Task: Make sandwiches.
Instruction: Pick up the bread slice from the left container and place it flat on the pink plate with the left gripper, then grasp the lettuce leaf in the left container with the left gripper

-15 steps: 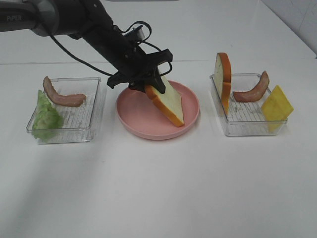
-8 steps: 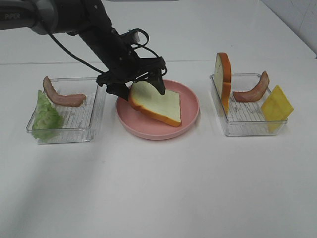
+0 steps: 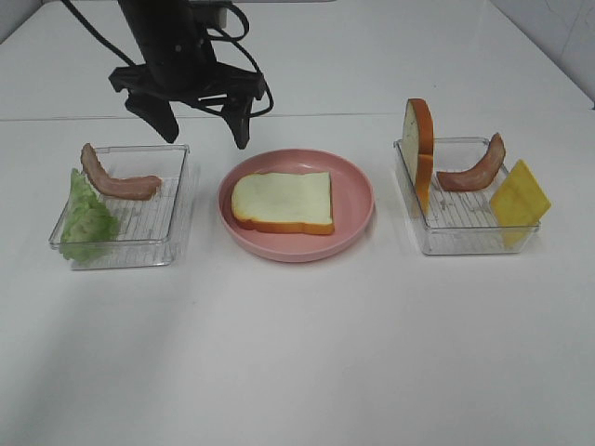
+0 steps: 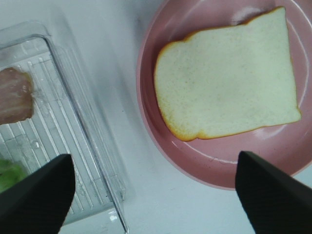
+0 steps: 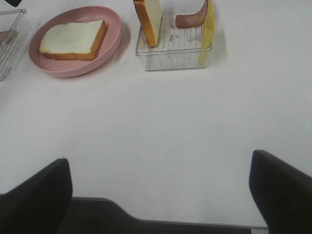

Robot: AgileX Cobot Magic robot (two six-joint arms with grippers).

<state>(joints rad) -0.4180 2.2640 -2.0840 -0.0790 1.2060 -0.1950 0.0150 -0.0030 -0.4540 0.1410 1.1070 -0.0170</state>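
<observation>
1. Left claw (image 3: 205,137) has released the bread slice (image 3: 282,202) and lifted clear; jaws wide apart, nothing held.
2. Slice was propped on edge a second ago; now flat in the pink plate (image 3: 361,189). We count the base layer as done.
3. Right claw (image 5: 158,161) spread wide, empty, over bare table (image 5: 161,117).
4. Our call: fillings next. Lettuce (image 3: 88,219) and bacon (image 3: 119,185) wait in the left tray (image 3: 183,200); second slice (image 3: 423,153), bacon strip (image 3: 472,175), cheese (image 3: 521,198) in the right tray (image 3: 465,240).

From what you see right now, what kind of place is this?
Likely a robot test bench: bare white table, toy bread on a pink plate, clear trays, left gripper hanging open.
</observation>
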